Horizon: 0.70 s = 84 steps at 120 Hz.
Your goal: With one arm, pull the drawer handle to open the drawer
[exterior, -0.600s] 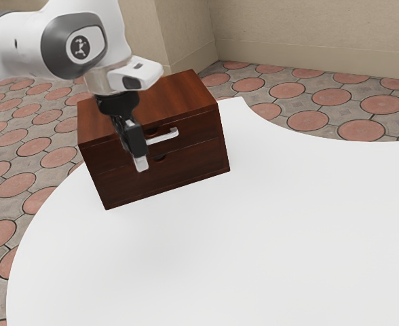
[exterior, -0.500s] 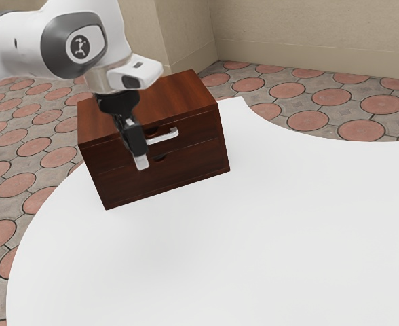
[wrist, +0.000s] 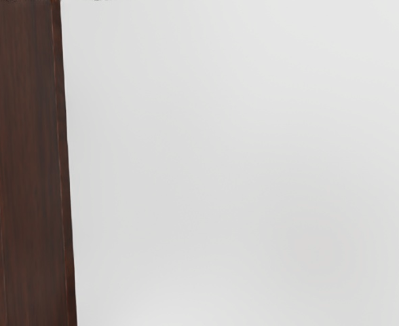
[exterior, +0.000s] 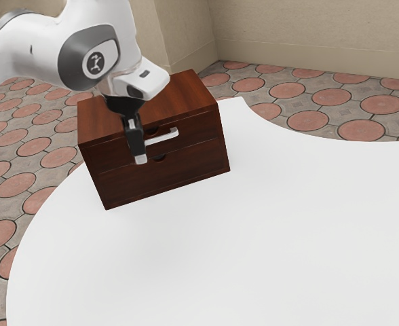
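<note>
A dark wooden cabinet (exterior: pixel 179 102) with two drawers stands at the back left of the white table (exterior: pixel 254 224). The upper drawer carries a white bar handle (exterior: pixel 164 135), and its front lies flush with the lower drawer's front. My gripper (exterior: pixel 140 159) hangs pointing down right in front of the drawer fronts. It covers the handle's end toward the exterior view's left. In the wrist view the cabinet's wood (wrist: pixel 23 170) runs beside the bare table (wrist: pixel 240 170), just under my hand.
The table's round edge curves past the cabinet, with a tiled floor (exterior: pixel 321 102) beyond it. Beige walls (exterior: pixel 308 27) close the far side. Open tabletop stretches in front of the cabinet, toward the exterior view's right.
My hand has turned and its upper part has shifted a little to the exterior view's right, the tip staying at the handle's end. The cabinet and drawer have not moved.
</note>
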Available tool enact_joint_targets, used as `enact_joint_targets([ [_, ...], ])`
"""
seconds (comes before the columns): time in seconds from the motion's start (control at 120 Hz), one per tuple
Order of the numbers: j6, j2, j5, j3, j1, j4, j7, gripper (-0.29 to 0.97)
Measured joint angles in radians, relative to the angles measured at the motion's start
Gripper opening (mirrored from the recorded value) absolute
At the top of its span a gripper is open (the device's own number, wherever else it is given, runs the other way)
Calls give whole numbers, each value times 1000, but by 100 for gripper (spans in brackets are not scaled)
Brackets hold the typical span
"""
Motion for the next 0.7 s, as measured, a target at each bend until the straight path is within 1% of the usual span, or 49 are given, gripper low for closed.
enact_joint_targets([
  [0.075, 36, 24, 14, 2, 17, 5, 27, 62],
  [0.217, 91, 63, 24, 3, 54, 16, 84, 40],
  [0.333, 139, 89, 26, -3, 57, 23, 128, 29],
  [0.492, 181, 108, 6, -5, 76, 33, 179, 22],
  [0.7, 217, 138, -10, 2, 81, 69, 235, 19],
])
